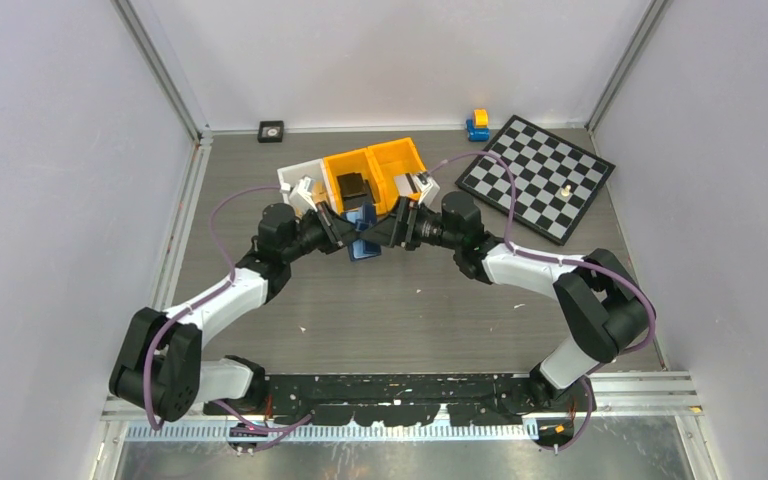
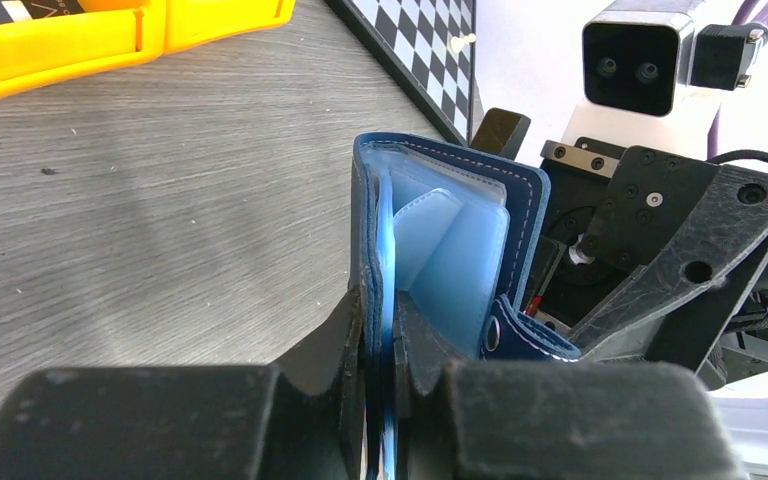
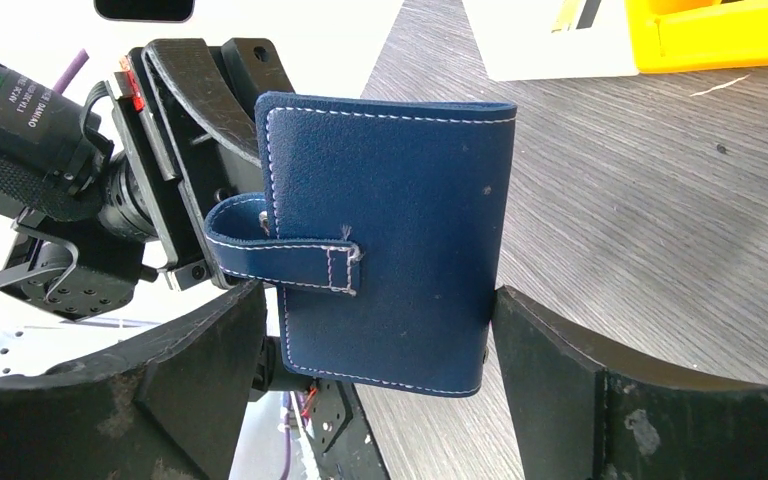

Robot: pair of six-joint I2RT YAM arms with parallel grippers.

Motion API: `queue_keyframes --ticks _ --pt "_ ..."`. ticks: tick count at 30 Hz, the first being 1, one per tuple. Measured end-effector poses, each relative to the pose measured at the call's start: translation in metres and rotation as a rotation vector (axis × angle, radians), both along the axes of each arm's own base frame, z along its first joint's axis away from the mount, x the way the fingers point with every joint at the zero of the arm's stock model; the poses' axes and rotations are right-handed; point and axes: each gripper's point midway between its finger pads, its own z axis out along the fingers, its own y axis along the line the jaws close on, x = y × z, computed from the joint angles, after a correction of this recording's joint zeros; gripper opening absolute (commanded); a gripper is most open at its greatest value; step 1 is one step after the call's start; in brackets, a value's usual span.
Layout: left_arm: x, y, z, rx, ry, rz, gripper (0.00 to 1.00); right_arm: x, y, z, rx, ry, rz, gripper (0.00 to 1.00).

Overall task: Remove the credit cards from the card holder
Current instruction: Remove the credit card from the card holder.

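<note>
The navy card holder (image 1: pixel 363 236) hangs above the table between both arms. My left gripper (image 2: pixel 392 340) is shut on one flap of the card holder (image 2: pixel 440 250); its pale blue inner pockets fan open and the snap tab dangles loose. My right gripper (image 3: pixel 375 300) is open, with its fingers on either side of the card holder's (image 3: pixel 390 240) stitched outer cover. The right finger (image 3: pixel 520 340) sits against the folded edge and the left finger (image 3: pixel 210 340) stands apart from it. The credit cards are hidden; no card shows in the pockets.
Two orange bins (image 1: pixel 375 165) and a white bin (image 1: pixel 298 180) stand just behind the grippers, one orange bin holding a black block (image 1: pixel 352 186). A chessboard (image 1: pixel 538 176) lies at the back right, with a blue-and-yellow toy (image 1: pixel 478 124) and a small black square (image 1: pixel 271 130) by the back wall.
</note>
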Motion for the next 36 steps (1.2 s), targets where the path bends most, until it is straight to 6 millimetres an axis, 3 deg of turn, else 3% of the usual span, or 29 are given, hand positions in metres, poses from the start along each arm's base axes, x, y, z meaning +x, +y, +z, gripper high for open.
queue_keyframes --ticks 10,18,21,23,27,36 --pt "-0.003 -0.003 -0.009 0.005 0.03 -0.023 0.0 -0.006 0.003 -0.014 -0.073 -0.001 0.014 0.87" --pt "-0.004 -0.003 -0.009 0.003 0.034 -0.028 0.0 -0.006 0.004 -0.024 -0.145 -0.003 0.002 0.51" --pt "-0.003 -0.003 -0.009 0.003 0.034 -0.026 0.0 -0.005 0.002 -0.026 -0.149 0.007 -0.008 0.45" --pt "-0.003 -0.003 -0.009 0.004 0.034 -0.026 0.0 -0.005 0.002 -0.025 -0.147 0.011 -0.009 0.5" --pt "-0.003 -0.003 -0.009 0.004 0.034 -0.025 0.0 -0.004 0.002 -0.025 -0.143 0.019 -0.013 0.84" --pt "-0.004 0.001 -0.014 0.034 0.045 -0.006 0.0 0.008 -0.022 -0.02 -0.106 0.026 -0.1 0.85"
